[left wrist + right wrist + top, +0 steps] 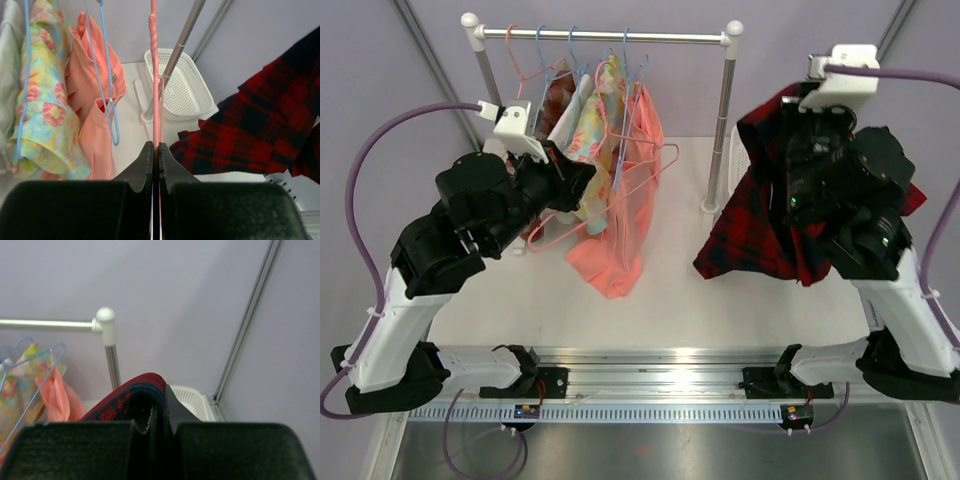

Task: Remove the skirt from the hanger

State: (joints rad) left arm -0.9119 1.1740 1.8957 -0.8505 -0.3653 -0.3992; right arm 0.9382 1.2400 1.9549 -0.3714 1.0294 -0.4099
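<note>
1. Pale lilac walls back a white desk (680, 300). A clothes rack (610, 36) stands along its far edge, carrying several hangers and garments.
2. Left hand (155, 150), over the left half of the desk in front of the rack, is clenched on the thin wire of a pink hanger (154, 60). The wrist view shows both fingers pressed flat against the wire. No red cloth is seen on this hanger.
3. Right hand (159, 412), raised above the right edge of the desk, is clenched on a fold of the red plaid skirt (760, 225). The skirt hangs freely from it, with the hem low over the desk; whether it touches cannot be told.
4. Step in hand (judgement): the separation looks complete or nearly so. Skirt and hanger are well apart, with the rack's right post (723, 120) roughly between them in the top view.
5. Next move (judgement): the skirt needs depositing, probably on bare desk or in the white basket (185, 85) towards the far right corner. The hanger needs rehanging or setting down.
6. Open room: the near middle of the desk is bare and offers the widest path.
7. Edges to mind: the right post and the rail end stand close to the skirt. A peach garment (620, 235) and a floral garment (588, 135) hang just beside the pink hanger, so its wire could snag either.
</note>
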